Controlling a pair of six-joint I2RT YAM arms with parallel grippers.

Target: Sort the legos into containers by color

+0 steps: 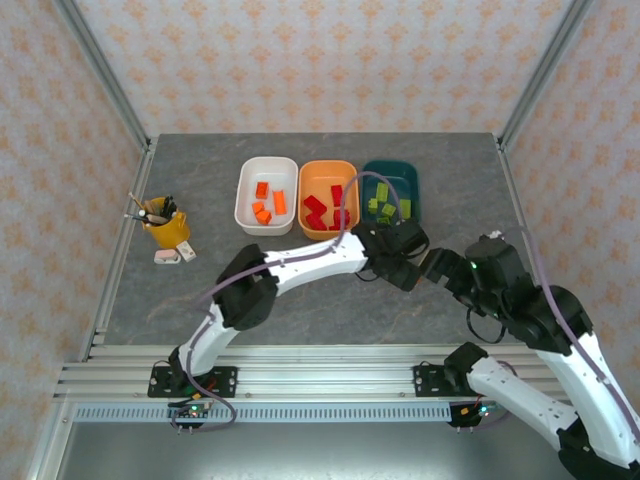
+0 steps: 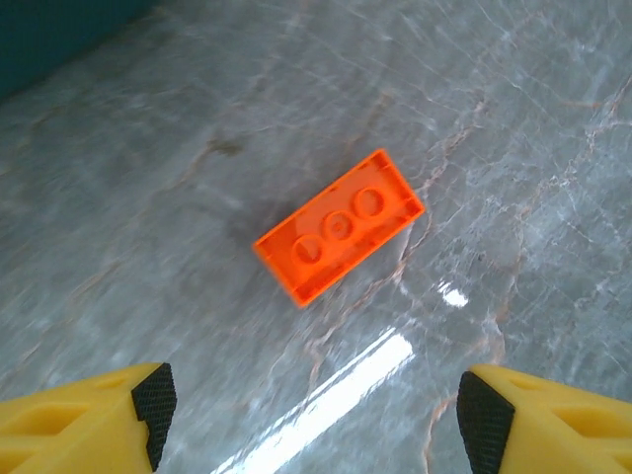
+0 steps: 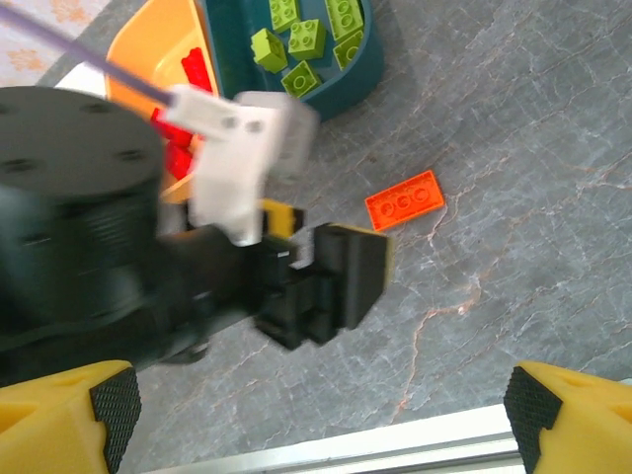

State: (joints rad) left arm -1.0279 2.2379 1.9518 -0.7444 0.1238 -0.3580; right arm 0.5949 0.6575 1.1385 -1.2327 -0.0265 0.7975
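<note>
One loose orange brick is left lying flat on the grey marbled counter, all by itself, not touched by anything. In the left wrist view it's seen sitting at a slant, with three round rings showing on its upper face. The left fingers are spread wide, one yellow tip with a black pad at each bottom corner of that view. Nothing is held between them, and the brick is seen ahead of the gap, above the tips in the picture, pretty much centred.

From the right wrist view the same brick can be spotted on the counter near the dark teal tub, clear of its wall and close to the tip of the left arm's black finger. The right fingers are spread wide too and nothing is gripped. The left arm's black wrist is seen right in front of them, taking up most of the left half of the picture.

In the top view three tubs are lined up side by side at the back of the counter:
- white tub on the left, orange bricks inside
- orange tub in the middle, red bricks inside
- teal one on the right, lime green bricks inside

Both arms are bent in toward the spot just in front of the teal tub. A yellow cup of pens is parked well off to the left, away from the tubs.
</note>
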